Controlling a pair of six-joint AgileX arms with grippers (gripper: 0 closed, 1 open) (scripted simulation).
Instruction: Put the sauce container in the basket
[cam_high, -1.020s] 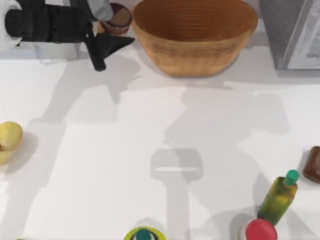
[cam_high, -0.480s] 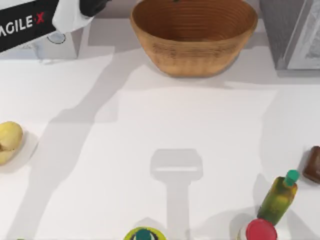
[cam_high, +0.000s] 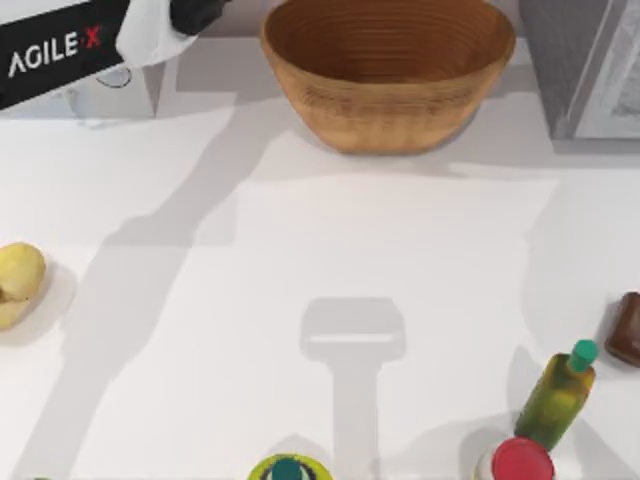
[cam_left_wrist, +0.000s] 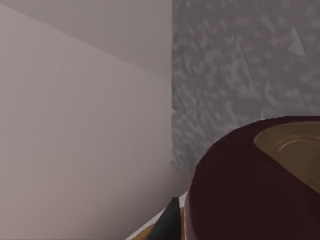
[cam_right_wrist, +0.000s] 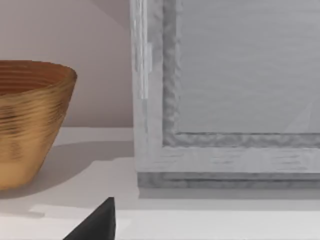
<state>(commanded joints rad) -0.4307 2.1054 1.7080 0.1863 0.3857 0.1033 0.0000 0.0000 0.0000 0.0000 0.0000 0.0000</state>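
Sauce container (cam_left_wrist: 250, 185) grasped in left hand (cam_left_wrist: 172, 222), lifted far-left beside basket (cam_high: 388, 70) for carrying over the rim.

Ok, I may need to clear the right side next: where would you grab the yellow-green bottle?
Probably take the yellow-green bottle by its wider body just below the neck, not by the small teal cap. It seems to stand upright, so come down from above. The red-lidded container stands close beside it, so keep the fingers off that side.
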